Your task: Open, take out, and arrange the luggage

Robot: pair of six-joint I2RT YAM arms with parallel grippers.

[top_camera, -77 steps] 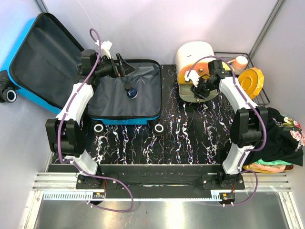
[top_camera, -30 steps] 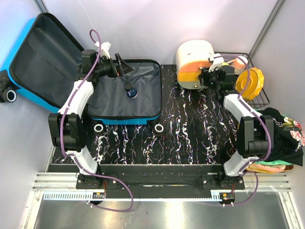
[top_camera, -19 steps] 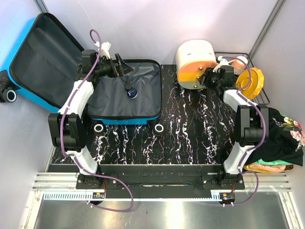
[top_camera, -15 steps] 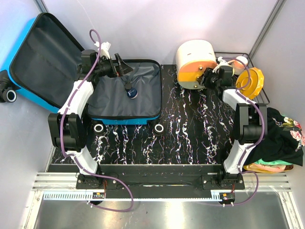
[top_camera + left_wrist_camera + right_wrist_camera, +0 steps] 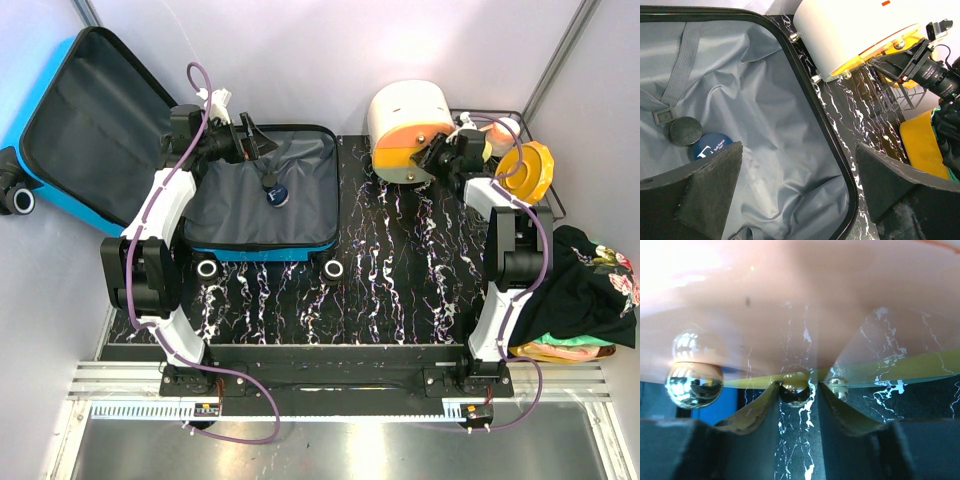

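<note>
Pulling straight should stop the right fingers [image 5: 757, 412], pinched on the small chrome knob [image 5: 795, 390] of the white-and-orange round drawer box [image 5: 405, 105], slipping; left fingers [image 5: 705, 190] gape over the bright-blue hard-shell suitcase [image 5: 765, 125].

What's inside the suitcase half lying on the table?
On the luggage's grey lining lie a dark-blue round item with white lettering, a black disc beside it, and a grey strap. Anything beneath the lining folds is hidden.

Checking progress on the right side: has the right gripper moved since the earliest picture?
Yes. The right gripper moved farther back and right, nearer the wire rack.
</note>
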